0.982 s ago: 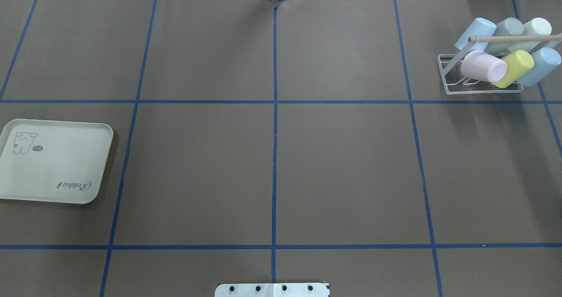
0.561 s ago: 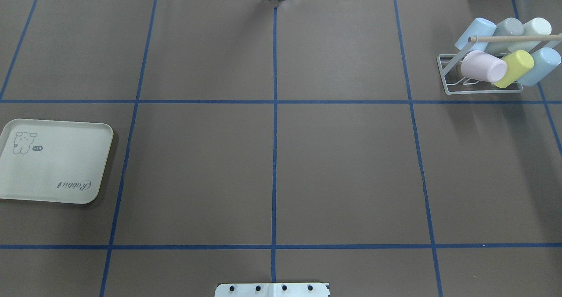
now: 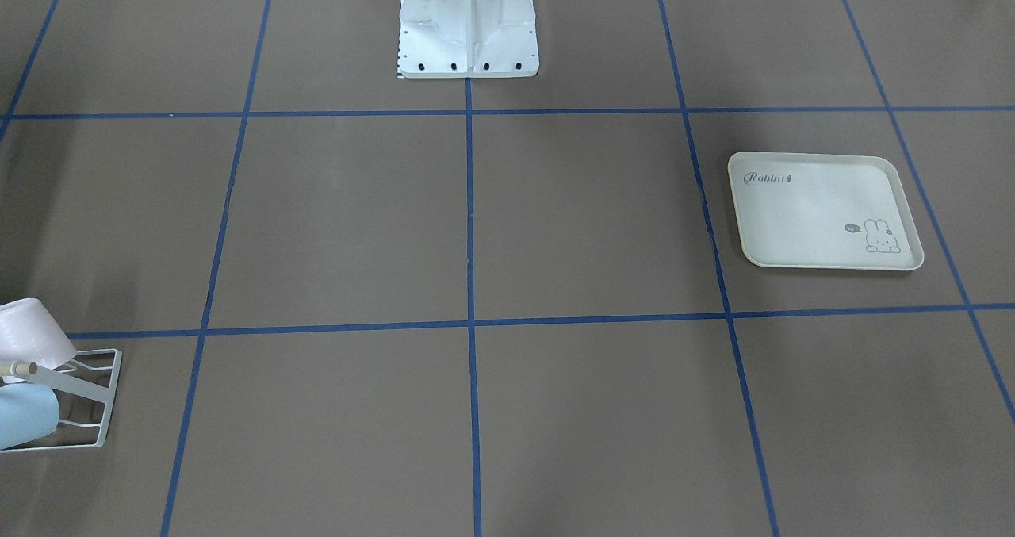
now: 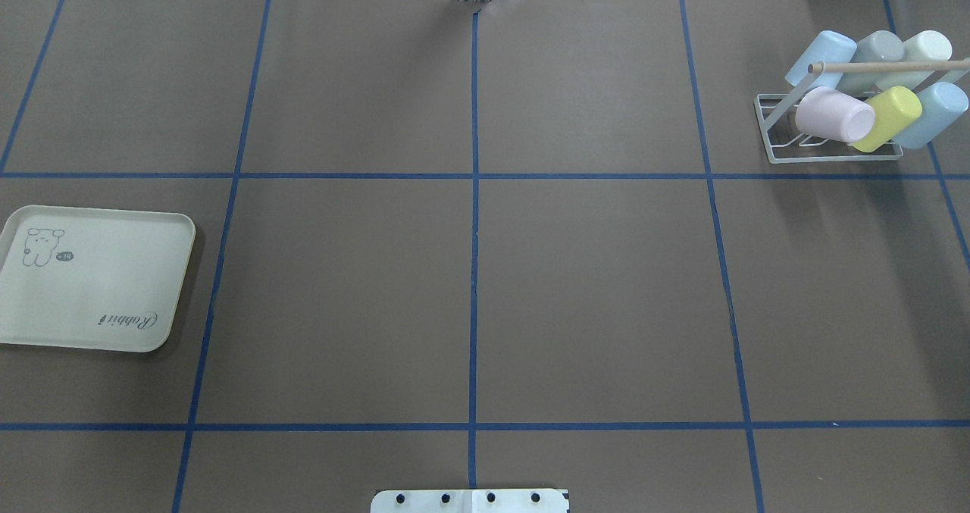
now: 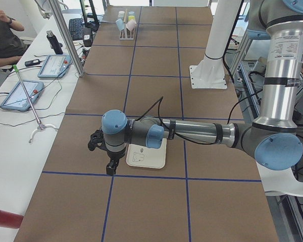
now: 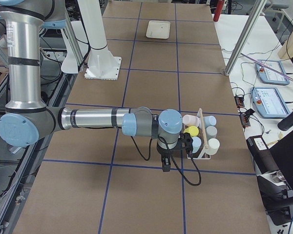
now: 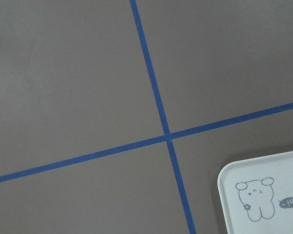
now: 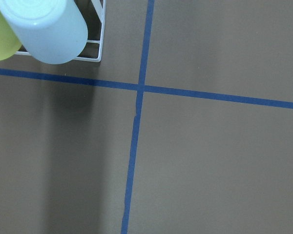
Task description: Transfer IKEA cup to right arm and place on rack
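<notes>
White wire rack (image 4: 833, 158) with wooden dowel (image 4: 887, 66): on brown desk (image 4: 591, 286), just beside right claw (image 6: 165, 168), on its side away from the robot. Six pastel cups (image 4: 833, 115) rest tilted on it. Cream rabbit-print tray (image 4: 91, 278): just beside left claw (image 5: 110, 171), toward the robot. Cannot tell whether either claw is apart or together.

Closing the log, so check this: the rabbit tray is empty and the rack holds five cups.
Wrong count: the rack holds six cups, not five. The overhead exterior view shows a far blue cup, grey cup and white cup behind the pink cup, yellow cup and near blue cup. The rabbit tray is empty, as stated.
</notes>
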Controlling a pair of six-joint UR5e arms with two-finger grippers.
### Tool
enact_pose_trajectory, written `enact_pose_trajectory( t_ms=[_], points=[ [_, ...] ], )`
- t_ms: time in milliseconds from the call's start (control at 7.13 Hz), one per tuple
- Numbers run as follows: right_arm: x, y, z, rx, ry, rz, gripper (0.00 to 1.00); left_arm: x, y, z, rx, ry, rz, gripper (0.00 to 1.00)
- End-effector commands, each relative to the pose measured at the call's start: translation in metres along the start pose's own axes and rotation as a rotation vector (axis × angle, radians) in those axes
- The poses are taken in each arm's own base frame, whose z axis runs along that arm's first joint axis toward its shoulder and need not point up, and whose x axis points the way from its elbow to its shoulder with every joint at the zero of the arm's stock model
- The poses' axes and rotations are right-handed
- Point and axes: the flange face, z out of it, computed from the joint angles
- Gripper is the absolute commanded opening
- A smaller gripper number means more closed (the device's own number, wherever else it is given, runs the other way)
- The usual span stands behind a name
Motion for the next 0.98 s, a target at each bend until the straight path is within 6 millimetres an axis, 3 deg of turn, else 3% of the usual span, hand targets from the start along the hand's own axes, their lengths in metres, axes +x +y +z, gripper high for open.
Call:
enact_pose_trajectory(
  t_ms=[0, 561, 841],
  points=[
    [-0.0017, -0.0007, -0.001, 0.004, -0.015, 0.019, 1.0, 0.0006, -0.0002, 0.0004, -0.001, 0.0, 0.001, 1.0],
    [-0.003, -0.0021, -0.0026, 0.01, -0.015, 0.042, 1.0, 0.001, -0.0027, -0.0006, 0.002, -0.003, 0.006, 1.0],
    [-0.0064, -0.0077, -0.0071, 0.02, -0.015, 0.175, 1.0, 0.0017, -0.0044, -0.0016, 0.005, -0.004, 0.005, 1.0]
  ],
)
